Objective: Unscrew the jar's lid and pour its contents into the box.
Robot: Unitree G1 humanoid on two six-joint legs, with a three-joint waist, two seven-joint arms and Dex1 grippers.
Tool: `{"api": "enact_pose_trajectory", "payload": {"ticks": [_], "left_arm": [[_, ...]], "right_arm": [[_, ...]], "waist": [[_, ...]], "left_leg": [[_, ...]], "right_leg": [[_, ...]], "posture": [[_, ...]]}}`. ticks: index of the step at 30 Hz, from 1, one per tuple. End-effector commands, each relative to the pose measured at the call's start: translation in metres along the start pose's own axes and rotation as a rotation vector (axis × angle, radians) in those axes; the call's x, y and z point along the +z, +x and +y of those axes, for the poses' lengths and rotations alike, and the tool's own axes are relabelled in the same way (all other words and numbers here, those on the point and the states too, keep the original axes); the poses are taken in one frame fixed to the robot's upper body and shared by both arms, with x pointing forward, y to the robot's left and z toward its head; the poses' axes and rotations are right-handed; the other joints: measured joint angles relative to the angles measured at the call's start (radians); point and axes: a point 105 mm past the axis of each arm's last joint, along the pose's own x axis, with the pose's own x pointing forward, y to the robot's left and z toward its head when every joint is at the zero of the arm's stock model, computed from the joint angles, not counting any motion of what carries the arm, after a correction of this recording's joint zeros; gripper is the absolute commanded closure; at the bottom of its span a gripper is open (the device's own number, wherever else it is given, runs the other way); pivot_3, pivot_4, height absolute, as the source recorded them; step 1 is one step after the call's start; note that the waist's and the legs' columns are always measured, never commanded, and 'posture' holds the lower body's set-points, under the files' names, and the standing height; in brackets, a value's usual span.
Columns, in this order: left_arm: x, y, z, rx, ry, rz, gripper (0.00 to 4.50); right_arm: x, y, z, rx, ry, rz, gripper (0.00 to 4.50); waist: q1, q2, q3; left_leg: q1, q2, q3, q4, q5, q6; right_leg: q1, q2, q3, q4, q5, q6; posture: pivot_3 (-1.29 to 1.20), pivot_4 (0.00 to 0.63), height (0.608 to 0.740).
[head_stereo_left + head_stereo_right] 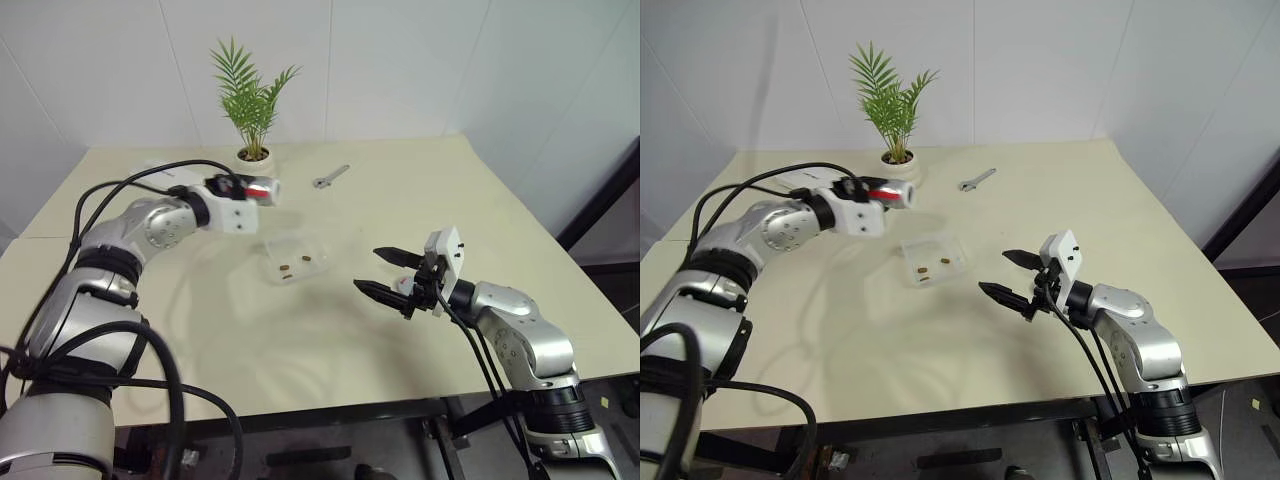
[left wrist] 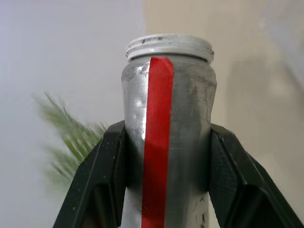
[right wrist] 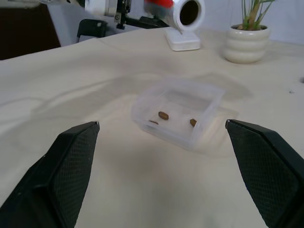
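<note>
My table (image 1: 420,190) is cream, matte, square-ish, w/ white walls behind it. Near its middle sits the box (image 1: 291,259), clear and shallow, flat on the top; three brown bits (image 3: 163,115) lie inside. At the far edge a pot (image 1: 253,157) w/ a green palm stands upright. Right of the pot, apart from it, a wrench (image 1: 330,177) lies flat. A white case (image 3: 182,40) lies at the far left, just beside the pot.
</note>
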Motion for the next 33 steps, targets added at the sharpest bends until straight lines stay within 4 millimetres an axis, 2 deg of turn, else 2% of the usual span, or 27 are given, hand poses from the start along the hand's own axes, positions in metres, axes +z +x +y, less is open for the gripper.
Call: {"api": "enact_pose_trajectory", "payload": {"ticks": [1,7,10,12,16,19,24,27,29,33], "left_arm": [[-0.024,-0.021,0.028,0.170,-0.375,0.025,2.62],[-0.083,-0.072,0.028,0.518,-1.039,0.074,2.62],[-0.109,-0.102,0.018,0.696,-1.293,0.092,2.62],[-0.122,-0.124,0.012,0.817,-1.363,0.090,2.62],[-0.131,-0.145,-0.007,0.887,-1.318,0.115,2.62],[-0.131,-0.149,-0.025,0.851,-1.241,0.127,2.62],[-0.137,-0.156,-0.051,0.867,-1.235,0.147,2.62],[-0.133,-0.161,-0.057,0.900,-1.182,0.119,2.62],[-0.128,-0.172,-0.054,1.002,-1.128,0.057,2.62],[-0.129,-0.170,-0.073,0.965,-1.158,0.093,2.62]], "right_arm": [[0.013,0.003,0.001,0.047,-0.096,-0.025,0.02],[0.012,0.006,0.002,0.080,-0.129,-0.028,0.02],[0.012,0.007,0.001,0.085,-0.143,-0.027,0.02],[0.012,0.009,0.000,0.087,-0.157,-0.030,0.02],[0.018,0.013,0.000,0.093,-0.200,-0.091,0.02],[0.016,0.017,-0.001,0.108,-0.209,-0.093,0.02],[0.015,0.024,-0.001,0.118,-0.217,-0.100,0.02],[0.016,0.027,-0.001,0.119,-0.216,-0.111,0.02],[0.017,0.027,-0.002,0.116,-0.217,-0.115,0.02],[0.019,0.029,-0.001,0.116,-0.214,-0.126,0.02]], "waist": [[-0.001,0.000,0.000],[-0.003,0.000,0.000],[-0.003,0.000,0.000],[-0.004,-0.001,0.000],[-0.002,-0.002,-0.001],[-0.001,-0.002,-0.001],[0.000,-0.003,-0.002],[0.000,-0.004,-0.002],[-0.001,-0.004,-0.002],[-0.002,-0.004,-0.002]], "left_leg": [[0.000,0.000,0.000,0.001,0.000,0.000],[0.000,0.000,-0.002,0.009,0.000,0.001],[0.002,0.000,-0.003,0.010,0.000,0.002],[0.002,0.000,-0.003,0.011,0.001,0.001],[0.004,0.000,-0.004,0.011,0.004,0.001],[0.004,0.000,-0.004,0.011,0.006,0.000],[0.004,0.000,-0.003,0.011,0.009,0.000],[0.004,0.000,-0.003,0.011,0.009,0.000],[0.004,0.000,-0.003,0.010,0.009,0.000],[0.004,0.000,-0.002,0.009,0.009,0.000]], "right_leg": [[0.000,0.000,0.000,0.001,0.000,0.000],[0.001,0.000,0.001,0.010,0.000,0.000],[0.001,0.000,0.001,0.013,0.000,0.000],[0.001,0.000,0.001,0.013,0.000,0.000],[0.001,0.000,0.001,0.014,0.002,-0.002],[0.001,0.001,0.001,0.013,0.004,-0.004],[0.002,0.001,0.001,0.010,0.007,-0.005],[0.002,0.001,0.001,0.009,0.008,-0.005],[0.002,0.001,0.001,0.008,0.008,-0.005],[0.002,0.001,0.001,0.007,0.008,-0.005]], "posture": [[0.00,0.150,0.740],[0.00,0.150,0.740],[0.00,0.150,0.740],[0.00,0.150,0.740],[0.00,0.150,0.740],[0.00,0.150,0.740],[0.00,0.150,0.740],[0.00,0.150,0.740],[0.00,0.150,0.740],[0.00,0.150,0.740]]}}
